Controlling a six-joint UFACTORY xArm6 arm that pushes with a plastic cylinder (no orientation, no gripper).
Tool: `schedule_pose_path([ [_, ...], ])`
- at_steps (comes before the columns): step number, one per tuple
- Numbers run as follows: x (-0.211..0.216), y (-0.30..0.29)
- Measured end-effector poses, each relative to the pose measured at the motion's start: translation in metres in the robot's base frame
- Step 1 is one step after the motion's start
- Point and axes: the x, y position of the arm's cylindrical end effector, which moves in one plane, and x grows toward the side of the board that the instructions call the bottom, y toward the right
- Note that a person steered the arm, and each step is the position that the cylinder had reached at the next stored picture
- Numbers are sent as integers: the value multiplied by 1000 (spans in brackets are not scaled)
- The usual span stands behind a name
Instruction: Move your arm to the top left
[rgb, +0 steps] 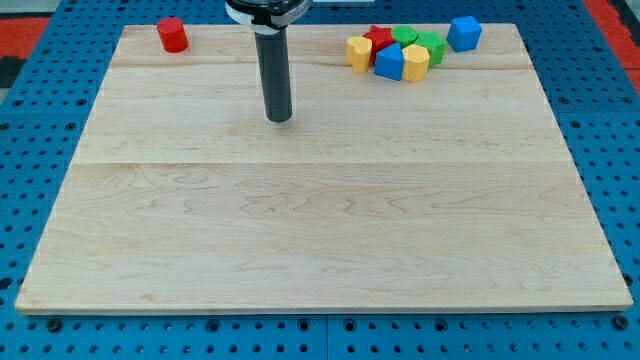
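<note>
The tip (279, 118), a bare rod with nothing to grip, is seen right of and below the red cylinder (173, 35), which could be knocked off the board (300, 240) if the top-left move is aimed too directly.

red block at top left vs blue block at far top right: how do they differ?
Colour: the red block is red, the blue block blue. Shape: the red block looks like a short upright cylinder, while the blue block is angular and faceted. Company: the red block stands alone, left of my tip; the blue block sits just right of the green block at the cluster's edge. Both lie near the board's top edge.
</note>
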Motion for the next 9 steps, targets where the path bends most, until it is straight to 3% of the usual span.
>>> schedule_pose_path([
  [3, -3, -7],
  [5, -32, -7],
  [7, -96, 14],
  [8, -102, -6],
  [9, -102, -72],
])
